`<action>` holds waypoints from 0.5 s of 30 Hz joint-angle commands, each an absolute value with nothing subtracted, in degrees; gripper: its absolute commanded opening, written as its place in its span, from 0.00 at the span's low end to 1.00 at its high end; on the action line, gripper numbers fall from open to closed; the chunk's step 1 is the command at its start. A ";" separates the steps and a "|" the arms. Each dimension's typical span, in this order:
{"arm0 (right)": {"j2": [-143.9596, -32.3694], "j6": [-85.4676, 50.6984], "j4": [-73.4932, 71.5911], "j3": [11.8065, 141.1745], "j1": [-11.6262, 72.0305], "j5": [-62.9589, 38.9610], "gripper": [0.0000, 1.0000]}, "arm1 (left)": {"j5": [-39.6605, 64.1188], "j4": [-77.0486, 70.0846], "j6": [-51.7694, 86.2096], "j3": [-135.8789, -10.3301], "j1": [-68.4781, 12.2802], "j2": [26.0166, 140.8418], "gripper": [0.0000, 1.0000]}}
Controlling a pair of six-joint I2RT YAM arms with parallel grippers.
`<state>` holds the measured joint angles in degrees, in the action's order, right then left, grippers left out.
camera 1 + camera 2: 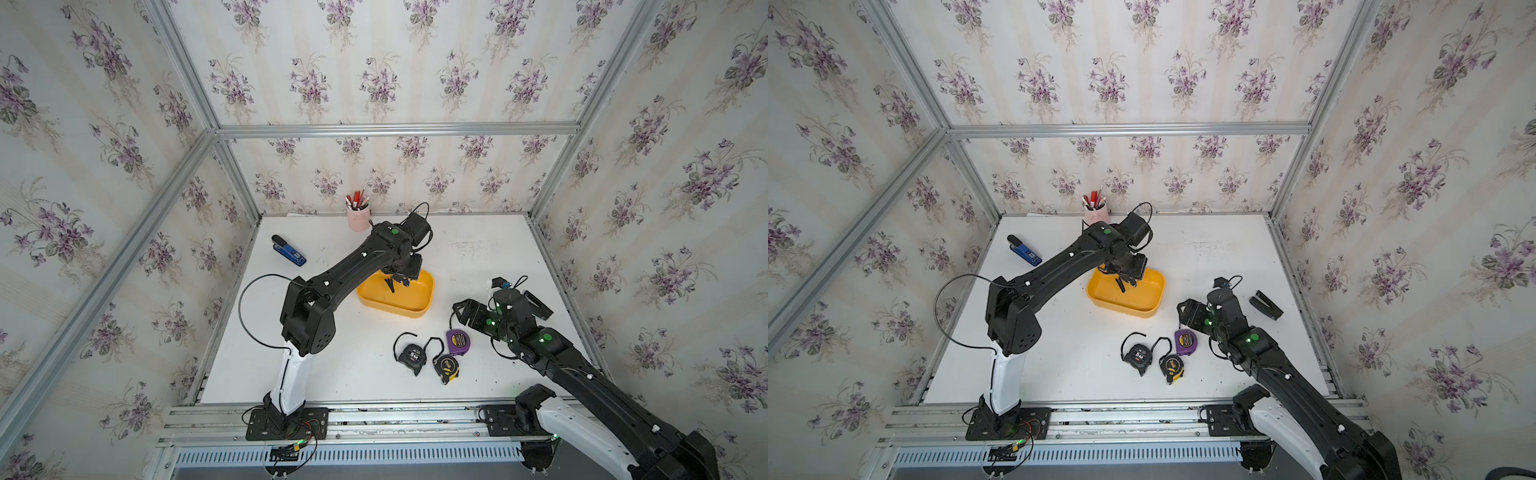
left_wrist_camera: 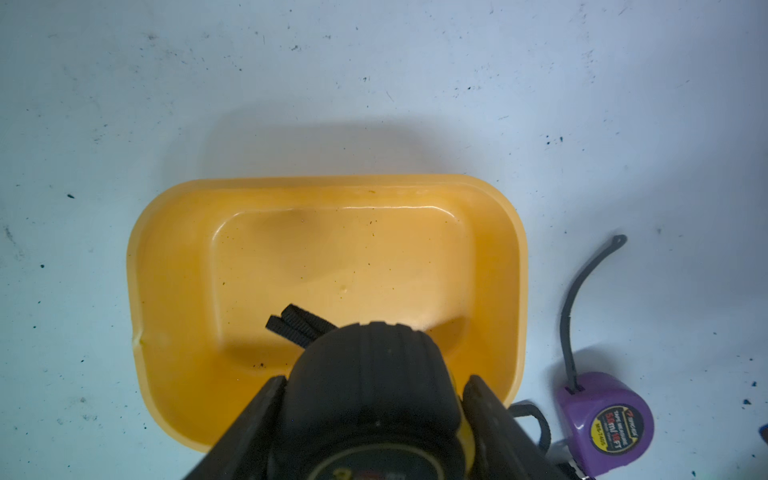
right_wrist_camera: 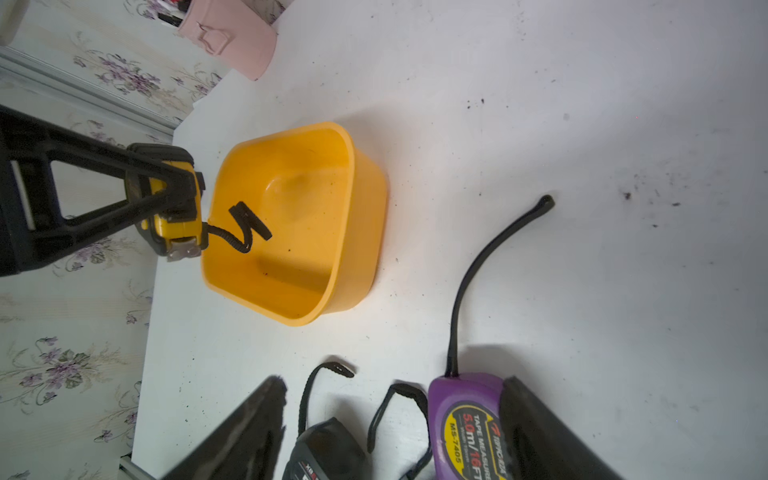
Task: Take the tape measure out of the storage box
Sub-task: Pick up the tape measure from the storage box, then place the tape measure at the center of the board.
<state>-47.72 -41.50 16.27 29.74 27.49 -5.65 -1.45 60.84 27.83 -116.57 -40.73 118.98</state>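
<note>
Left end effector (image 2: 372,384): clamped on the tape measure (image 3: 160,228), which is held above one end of the storage box (image 2: 174,291). Tape measure: yellow case, black rubber grip, metal end hook, black wrist strap (image 3: 245,224) hanging over the box; face label unreadable. Right end effector (image 3: 395,384): spread wide, grasping nothing, low over the worktop (image 3: 540,124), a purple tape measure (image 3: 465,419) beside one finger, marked "5.0m/16FT", "TAPE MEASURE", "MS-7405".
</note>
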 commanded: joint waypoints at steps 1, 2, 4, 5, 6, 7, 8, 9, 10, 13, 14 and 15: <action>-47.19 -38.72 10.53 29.36 27.51 -10.10 0.83 | 1.38 60.97 30.26 -117.71 -40.56 116.96 0.20; -47.18 -38.29 9.18 29.39 27.51 -11.27 0.83 | 3.13 60.35 30.77 -117.87 -40.61 116.30 0.21; -46.87 -37.50 6.79 29.36 27.60 -13.25 0.83 | 5.80 59.95 32.15 -118.40 -40.58 115.65 0.21; -46.61 -37.19 5.48 29.28 27.66 -14.17 0.83 | 7.35 59.70 32.97 -118.78 -40.52 115.50 0.21; -46.34 -36.89 4.48 29.27 27.62 -14.66 0.83 | 9.15 59.36 33.87 -118.76 -40.49 115.20 0.21; -46.05 -36.54 3.44 29.27 27.64 -15.27 0.83 | 10.95 58.75 34.80 -118.66 -40.47 114.99 0.21; -45.80 -36.16 2.29 29.27 27.69 -15.94 0.83 | 12.31 58.17 35.81 -118.23 -40.52 114.68 0.21; -45.45 -36.06 1.08 29.27 27.65 -16.63 0.83 | 13.61 57.37 36.86 -117.55 -40.52 114.20 0.21; -45.28 -35.95 -0.30 29.18 27.61 -17.38 0.83 | 15.01 56.29 38.11 -116.55 -40.52 113.71 0.21; -45.42 -36.27 -4.32 28.92 27.69 -19.43 0.83 | 18.07 52.91 41.65 -113.45 -40.54 111.95 0.21; -45.55 -36.54 -5.53 28.80 27.77 -19.94 0.83 | 18.49 52.19 42.47 -112.91 -40.51 111.55 0.21; -45.67 -36.73 -6.66 28.70 27.98 -20.14 0.83 | 18.99 51.49 43.38 -112.45 -40.50 111.15 0.21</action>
<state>-45.47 -37.21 -0.30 28.88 27.73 -17.58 14.74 56.03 39.07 -113.38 -40.53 112.38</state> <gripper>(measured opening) 0.831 0.627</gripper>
